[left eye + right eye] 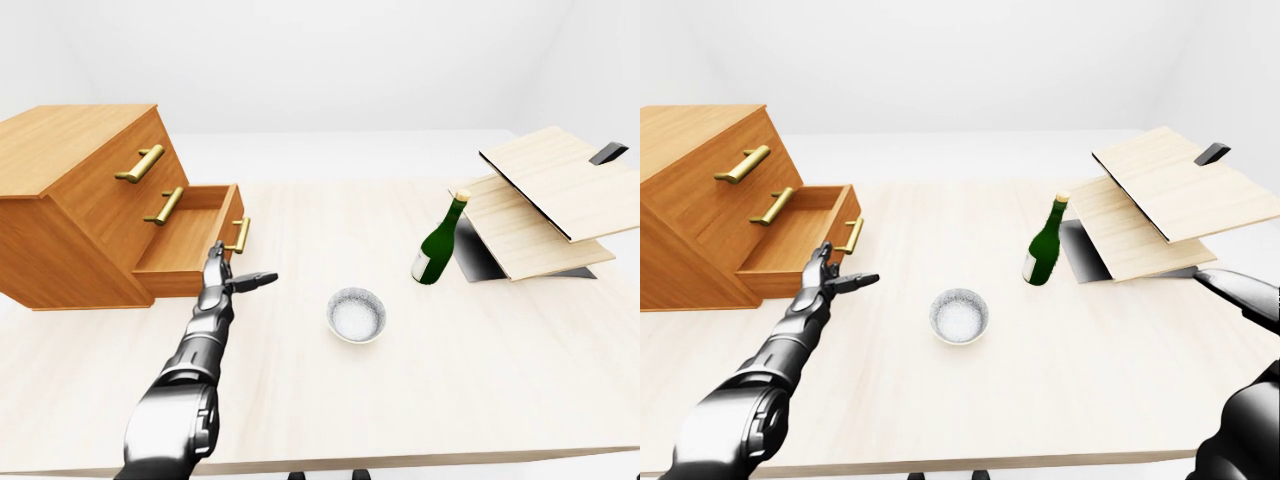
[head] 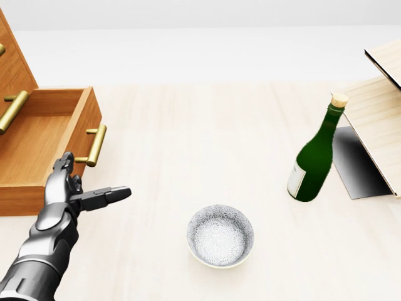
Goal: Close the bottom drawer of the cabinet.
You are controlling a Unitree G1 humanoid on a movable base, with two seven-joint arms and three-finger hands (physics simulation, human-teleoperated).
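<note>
The wooden cabinet (image 1: 70, 200) stands on the table at the left of the left-eye view. Its bottom drawer (image 1: 185, 245) is pulled out and shows an empty inside. The drawer front carries a brass handle (image 1: 240, 234). My left hand (image 1: 243, 265) is open, with fingers pointing up and thumb stretched right. It hovers just before the drawer front, below the handle; I cannot tell whether it touches it. My right hand (image 1: 1238, 290) is low at the right edge of the right-eye view, fingers stretched out, holding nothing.
A patterned white bowl (image 1: 356, 315) sits mid-table to the right of my left hand. A green corked bottle (image 1: 440, 245) stands farther right. Light wooden boards (image 1: 550, 200) lean stacked at the right. The light wooden table (image 1: 300, 400) carries everything.
</note>
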